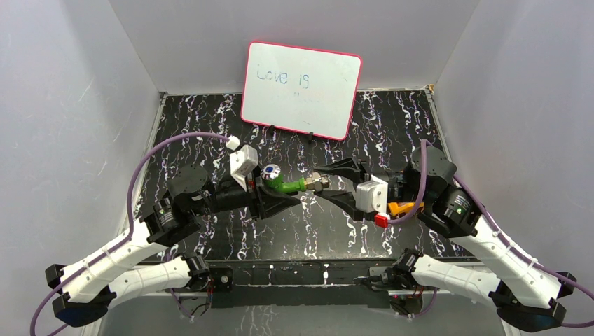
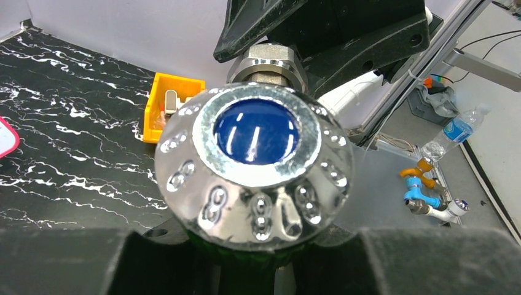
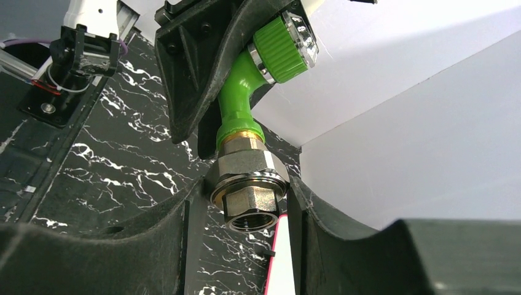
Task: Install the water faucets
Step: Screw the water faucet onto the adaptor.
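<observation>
The green water faucet [image 1: 284, 185] hangs level above the black marble table [image 1: 210, 133] between my two arms. My left gripper [image 1: 268, 190] is shut on its green body just under the blue-and-silver knob [image 2: 255, 160], which fills the left wrist view. My right gripper [image 3: 247, 206] reaches in from the right. Its fingers [image 3: 166, 239] press on both sides of the silver metal end fitting [image 3: 249, 187], whose threaded opening faces the right wrist camera. In the overhead view the fitting [image 1: 319, 183] sits between the right fingertips.
A red-framed whiteboard [image 1: 301, 87] leans at the back of the table. An orange tray [image 2: 172, 104] with metal pieces lies under the right arm's wrist. Grey walls enclose three sides. A water bottle [image 2: 451, 132] and more taps [image 2: 424, 190] lie off the table.
</observation>
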`<state>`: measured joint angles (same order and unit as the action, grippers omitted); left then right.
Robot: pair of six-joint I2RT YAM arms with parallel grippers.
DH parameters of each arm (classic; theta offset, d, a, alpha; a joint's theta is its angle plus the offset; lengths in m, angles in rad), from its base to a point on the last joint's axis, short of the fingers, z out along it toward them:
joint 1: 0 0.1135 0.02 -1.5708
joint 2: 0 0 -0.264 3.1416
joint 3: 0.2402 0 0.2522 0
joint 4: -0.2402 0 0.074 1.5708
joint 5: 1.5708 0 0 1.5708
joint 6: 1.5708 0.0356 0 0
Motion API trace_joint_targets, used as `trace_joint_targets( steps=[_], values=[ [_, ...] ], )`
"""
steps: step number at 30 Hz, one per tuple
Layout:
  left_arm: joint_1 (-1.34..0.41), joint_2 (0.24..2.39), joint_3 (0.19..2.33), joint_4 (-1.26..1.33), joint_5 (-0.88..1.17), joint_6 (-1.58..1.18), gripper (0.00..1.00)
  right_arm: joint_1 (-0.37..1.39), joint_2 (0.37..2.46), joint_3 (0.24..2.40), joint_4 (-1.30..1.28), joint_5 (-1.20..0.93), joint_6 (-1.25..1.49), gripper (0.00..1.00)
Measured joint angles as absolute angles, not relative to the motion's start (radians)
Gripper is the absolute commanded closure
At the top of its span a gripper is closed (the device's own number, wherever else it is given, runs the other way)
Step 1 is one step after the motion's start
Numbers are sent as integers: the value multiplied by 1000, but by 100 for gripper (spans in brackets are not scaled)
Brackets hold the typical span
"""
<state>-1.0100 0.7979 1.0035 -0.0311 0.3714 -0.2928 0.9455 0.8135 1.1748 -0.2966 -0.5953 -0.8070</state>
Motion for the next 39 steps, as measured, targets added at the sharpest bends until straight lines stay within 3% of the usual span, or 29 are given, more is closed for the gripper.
trace_joint_targets(
  steps=[8,15,33,35,39],
  values=[
    [-1010,797,1003,-31,377,-272,100,945,813,1174,-278,-593,-683,95],
    [-1010,791,1004,-31,377,-190,100,945,820,1174,-239,-563,-408,100],
    [-1009,772,1011,-18,377,287,100,942,861,1170,-154,-476,293,100],
    [-1009,769,1010,-17,375,330,100,942,864,1170,-152,-469,348,94],
    [-1009,767,1009,-9,374,375,100,941,863,1168,-139,-459,411,63]
  ],
)
